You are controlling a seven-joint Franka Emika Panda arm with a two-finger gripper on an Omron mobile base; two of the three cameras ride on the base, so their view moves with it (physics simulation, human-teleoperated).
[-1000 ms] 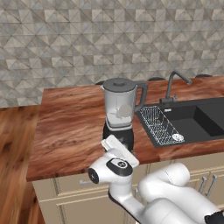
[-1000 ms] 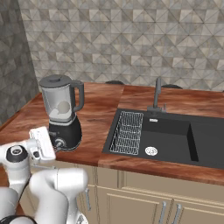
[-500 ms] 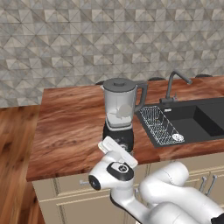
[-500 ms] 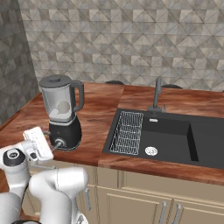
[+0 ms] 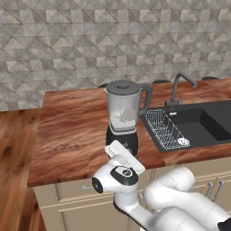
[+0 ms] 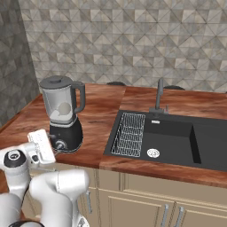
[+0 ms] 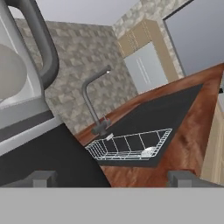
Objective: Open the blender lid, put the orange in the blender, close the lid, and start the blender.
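Blender (image 5: 123,115) stands on wooden counter (image 5: 72,131) left of sink (image 6: 177,137), lid (image 6: 56,80) on jar, orange (image 6: 64,109) inside. Gripper (image 7: 111,178) spread wide, empty, low before blender's black base (image 7: 48,162).

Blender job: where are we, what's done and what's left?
The lid sits on the blender, and a pale round shape in the jar looks like the orange. The claw is at the black base, open. Left: turning the dial.
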